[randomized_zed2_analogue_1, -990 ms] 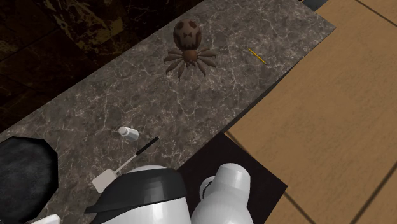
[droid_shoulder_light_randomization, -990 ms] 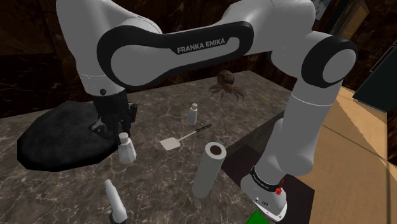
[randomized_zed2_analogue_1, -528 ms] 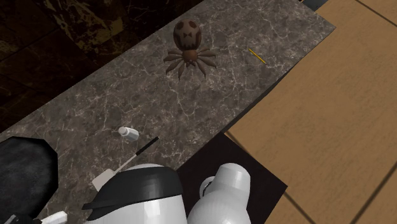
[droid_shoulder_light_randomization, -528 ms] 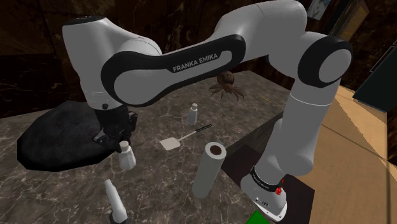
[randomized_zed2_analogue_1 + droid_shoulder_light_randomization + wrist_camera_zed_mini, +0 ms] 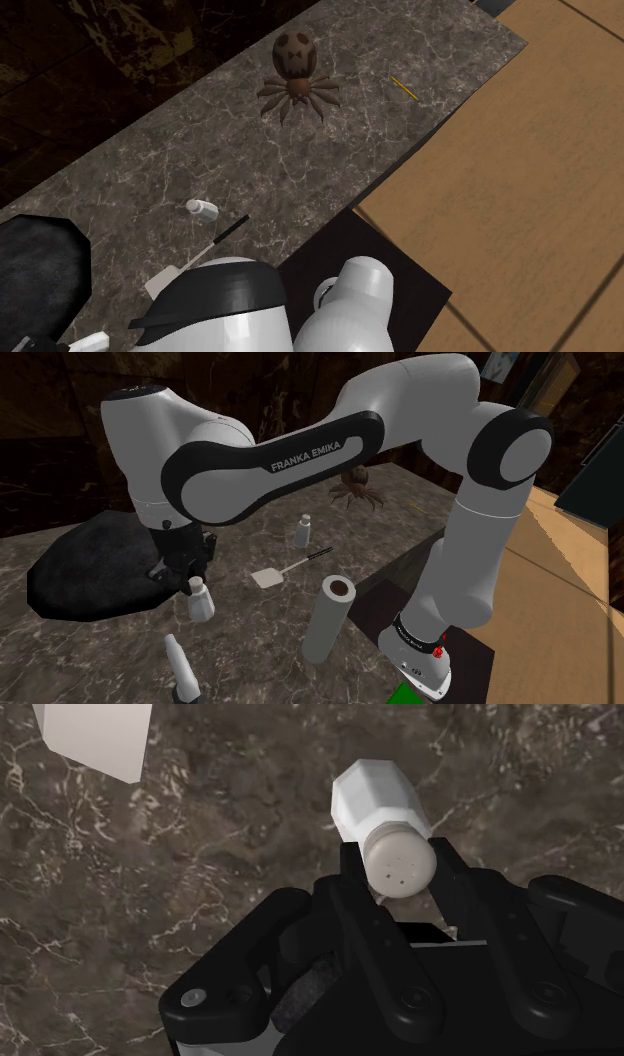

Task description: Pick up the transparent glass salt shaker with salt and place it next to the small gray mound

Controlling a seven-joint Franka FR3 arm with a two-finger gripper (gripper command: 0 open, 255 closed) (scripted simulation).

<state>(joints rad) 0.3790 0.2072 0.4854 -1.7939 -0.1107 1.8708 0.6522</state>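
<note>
Shoulder view: the white arm (image 5: 300, 447) is bent down over the dark marble table (image 5: 260, 622). The black claw (image 5: 195, 584) is set on top of the white salt shaker (image 5: 201, 604), which is held upright just beside the edge of the dark mound (image 5: 85, 572). Whether the shaker's base touches the table cannot be told. A second small shaker (image 5: 302, 532) is seen standing further back, with a white spatula (image 5: 268, 578) with a black handle between it and a tall white roll (image 5: 328, 617). A white tapered bottle (image 5: 180, 667) is seen near the bottom edge, and a brown spider figure (image 5: 357, 484) at the far end of the table.

Second exterior view: the salt shaker (image 5: 90, 343) is seen at the bottom edge, just beside the dark mound (image 5: 35, 275). The second small shaker (image 5: 202, 209), the spatula (image 5: 165, 283), the spider figure (image 5: 295, 70) and a thin yellow stick (image 5: 403, 89) are seen on the table (image 5: 330, 160). A wooden floor (image 5: 520, 200) is seen at the right.

Wrist view: the claw (image 5: 400, 859) is closed narrowly on the cap end of the salt shaker (image 5: 380, 809); the perforated cap is clasped between both fingers (image 5: 350, 874). A white flat-sided object (image 5: 95, 739) is seen on the table (image 5: 180, 874), apart from the claw.
</note>
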